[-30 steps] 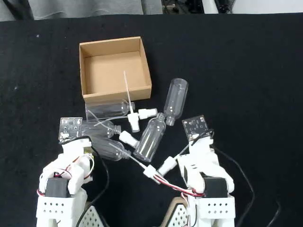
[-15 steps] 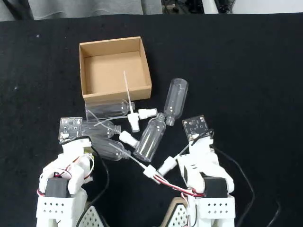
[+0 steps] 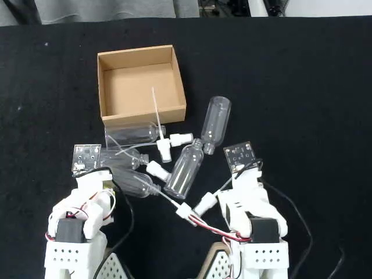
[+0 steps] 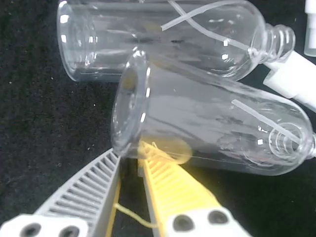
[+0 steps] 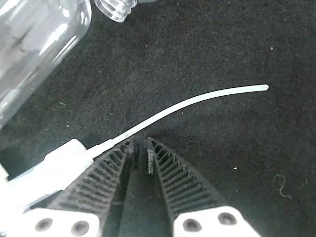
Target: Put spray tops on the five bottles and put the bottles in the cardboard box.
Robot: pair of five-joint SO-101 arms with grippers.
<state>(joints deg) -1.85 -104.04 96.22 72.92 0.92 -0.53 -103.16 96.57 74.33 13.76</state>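
A matte black cloth (image 3: 302,87) with a fine, felt-like nap covers the table. Toward its far left sits the cardboard box (image 3: 144,110), square and open-topped, with plain brown walls. Five clear plastic bottles (image 3: 185,168) lie on their sides in a loose cluster between the box and the arms (round-shouldered cylinders with threaded necks). One of them lies along the box's front wall, just beside it. Among them lie white spray tops (image 3: 165,149), each trailing a thin, pale dip tube.

The left gripper (image 4: 129,155) has its ribbed fingers, one grey and one yellow, drawn nearly together, with only a slim gap and nothing between them. Their tips meet the flat base rim of the nearest bottle (image 4: 207,133), which is glossy and see-through. A second bottle (image 4: 163,39) lies alongside, just behind it.

The right gripper (image 5: 140,143), with black ribbed fingers, is likewise closed to a narrow slit and holds nothing. The curved tube (image 5: 197,101) of one spray top (image 5: 54,165) crosses just at its tips.
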